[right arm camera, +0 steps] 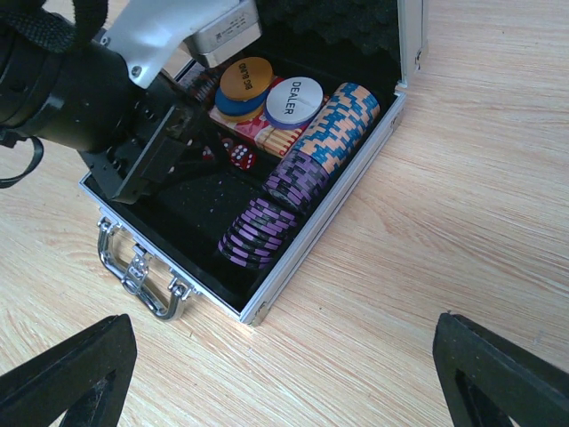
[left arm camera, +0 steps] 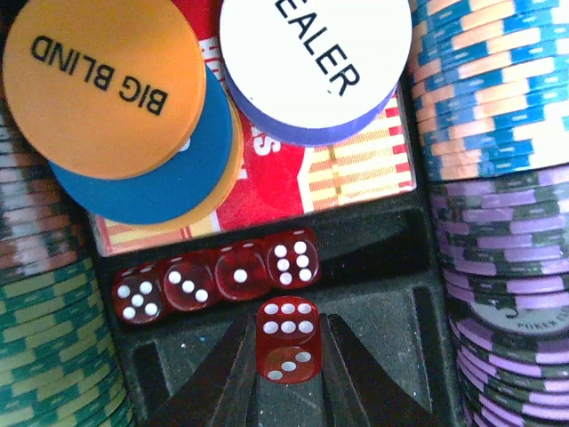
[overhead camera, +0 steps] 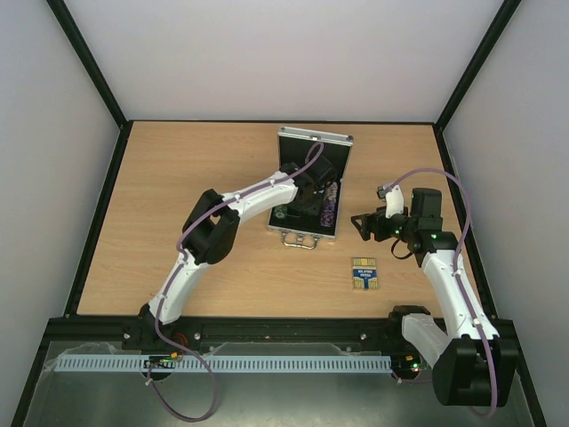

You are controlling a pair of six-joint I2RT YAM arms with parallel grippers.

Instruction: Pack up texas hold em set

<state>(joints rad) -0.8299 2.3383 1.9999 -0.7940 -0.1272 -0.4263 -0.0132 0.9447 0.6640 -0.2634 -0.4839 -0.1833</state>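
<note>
Step in hand: stowing the dice; judged as the last die going into the dice slot of the case (overhead camera: 313,142).
Left gripper (left arm camera: 286,340): pinched narrow on a red die (left arm camera: 289,351), lower centre of the left wrist view, low over the black-lined slot.
Row of dice (left arm camera: 216,276): four red ones lay side by side in the slot, just above the held one in that frame.
Next move: it seemed to call for a small shift to a free spot beside the row, a gentle lowering and then a release, without knocking the four that were lined up.
Right gripper (right arm camera: 284,374): jaws spread wide and holding nothing, hanging just right of the case in the top view.
Poker chips (right arm camera: 293,173): stacked on edge along the case's right side; green stacks filled the left edge of the left wrist view.
Card deck box (overhead camera: 364,273): lay on the table (overhead camera: 178,178), lower right of the case, apart from it, not yet packed.
Remaining work: likely the box, then closing the lid.
Orange button (left arm camera: 102,84): read "BIG BLIND".
White button (right arm camera: 296,98): read "DEALER".
Purple chip face (left arm camera: 524,320): showed "POKER", the rest cut off.
Red deck (left arm camera: 347,169): its lettering was mostly covered by the buttons.
Box print: too small to read.
</note>
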